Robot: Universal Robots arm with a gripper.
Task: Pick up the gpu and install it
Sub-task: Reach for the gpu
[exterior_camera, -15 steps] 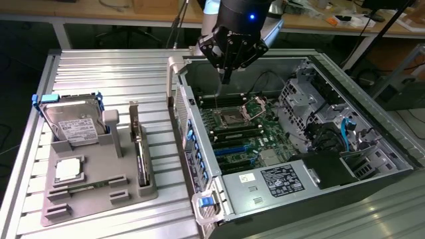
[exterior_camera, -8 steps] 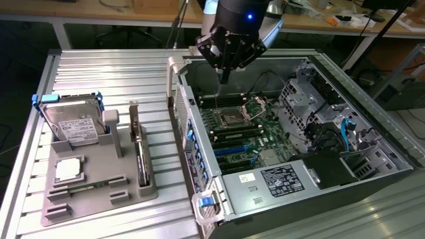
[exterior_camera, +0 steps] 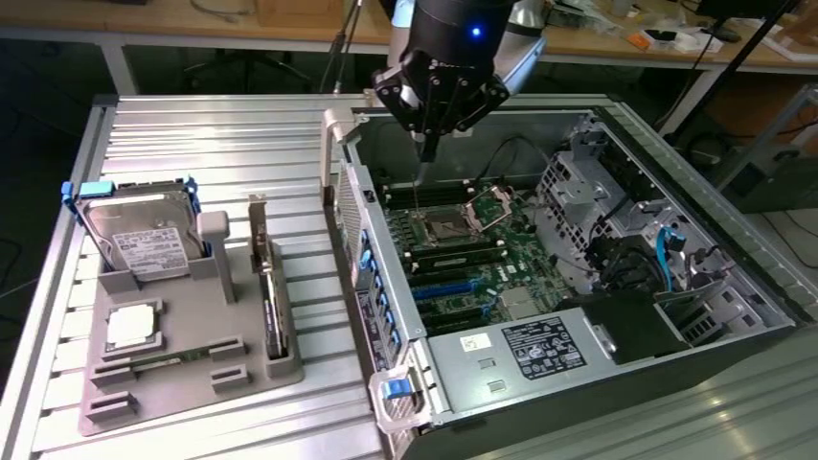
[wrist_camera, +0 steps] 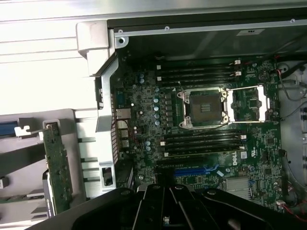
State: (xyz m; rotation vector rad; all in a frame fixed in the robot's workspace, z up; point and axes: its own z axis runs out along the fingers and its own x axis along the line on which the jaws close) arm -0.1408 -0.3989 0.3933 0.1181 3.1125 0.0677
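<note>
On the near worktop, at the exterior view's left, a grey holder tray is set. Parts are slotted into it, likely so each can be gripped from above. The gpu is stood on edge along the tray's right side, untouched. A CPU chip is laid flat left of it, and a hard drive is racked upright further back. Right of the tray, the PC case is laid on its side with the panel off, so the motherboard is exposed upward for fitting. Over the case's far end the claw is held pinched tight with nothing gripped, well apart from the gpu. The worktop is ribbed aluminium. Cluttered benches are seen beyond.
</note>
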